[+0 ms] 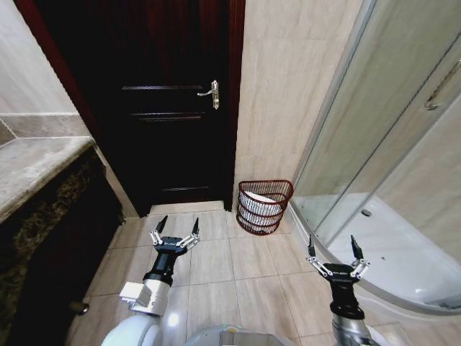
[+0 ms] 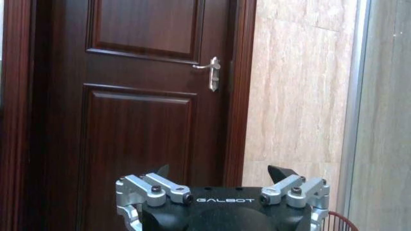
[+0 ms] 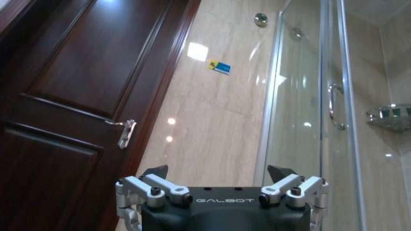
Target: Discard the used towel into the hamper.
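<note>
Floor tiles lie bare through the middle and lower part of the head view, hemmed by a dark cabinet under a stone counter at the left edge and the curved base of a glass shower at the right. A dark wooden door with a metal handle fills the upper centre, shut, beside a beige tiled wall.

Just right of the door's foot, against that wall, sits the hamper: a small round reddish-brown wire basket, narrowing toward its base, with something white inside. It stands upright, its mouth turned up.

Lower left, the left gripper hovers over the tiles with fingers spread and empty. Lower right, the right gripper hangs near the shower base, fingers likewise spread and empty.
</note>
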Robot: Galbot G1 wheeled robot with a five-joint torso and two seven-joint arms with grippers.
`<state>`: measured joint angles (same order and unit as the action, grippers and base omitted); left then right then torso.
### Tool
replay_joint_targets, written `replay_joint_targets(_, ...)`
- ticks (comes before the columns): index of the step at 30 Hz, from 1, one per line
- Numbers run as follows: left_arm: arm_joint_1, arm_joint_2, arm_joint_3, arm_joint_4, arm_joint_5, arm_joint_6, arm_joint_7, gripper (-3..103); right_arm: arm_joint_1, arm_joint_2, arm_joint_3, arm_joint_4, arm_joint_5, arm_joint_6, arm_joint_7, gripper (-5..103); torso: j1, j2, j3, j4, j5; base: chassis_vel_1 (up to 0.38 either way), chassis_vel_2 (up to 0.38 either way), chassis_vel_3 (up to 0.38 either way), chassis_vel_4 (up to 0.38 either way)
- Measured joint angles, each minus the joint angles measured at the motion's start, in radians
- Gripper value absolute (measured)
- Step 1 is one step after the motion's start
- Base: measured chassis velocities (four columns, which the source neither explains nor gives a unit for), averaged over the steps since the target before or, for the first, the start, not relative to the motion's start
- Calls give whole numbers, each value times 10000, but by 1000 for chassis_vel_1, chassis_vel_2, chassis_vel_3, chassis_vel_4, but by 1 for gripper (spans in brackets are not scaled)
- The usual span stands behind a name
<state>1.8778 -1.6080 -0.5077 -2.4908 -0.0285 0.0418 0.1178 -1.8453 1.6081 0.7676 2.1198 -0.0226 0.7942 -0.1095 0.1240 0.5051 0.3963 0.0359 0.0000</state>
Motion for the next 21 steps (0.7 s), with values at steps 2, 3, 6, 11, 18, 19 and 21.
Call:
replay_joint_targets(2,0,0,0,-1,0,0,0,100,-3,0,-12,4,27,24,-72,100,-42,-105,-63,0,0,0,0,0,0)
replay_joint_targets(3,0,-1,0,-1,0,0,0,100,-16,0,-16,5,73,39,-146,100,-64,-158,-93,0,0,0,0,0,0)
replay_joint_targets(6,0,0,0,0,0,0,0,100,-52,0,-27,5,264,88,-369,100,-109,-270,-161,0,0,0,0,0,0)
replay_joint_targets(11,0,0,0,-1,0,0,0,100,-59,0,-21,-30,471,172,-543,100,-190,-479,-290,0,0,0,0,0,0)
replay_joint_targets(18,0,0,0,-1,0,0,0,100,-40,0,-26,-49,591,176,-691,100,-288,-736,-450,0,0,0,0,0,0)
replay_joint_targets(19,0,0,0,0,-1,0,0,100,-36,0,-26,-59,642,177,-734,100,-310,-794,-486,0,0,0,0,0,0)
replay_joint_targets(21,0,0,0,-1,0,0,0,100,-34,0,-26,-68,691,177,-766,100,-330,-846,-516,0,0,0,0,0,0)
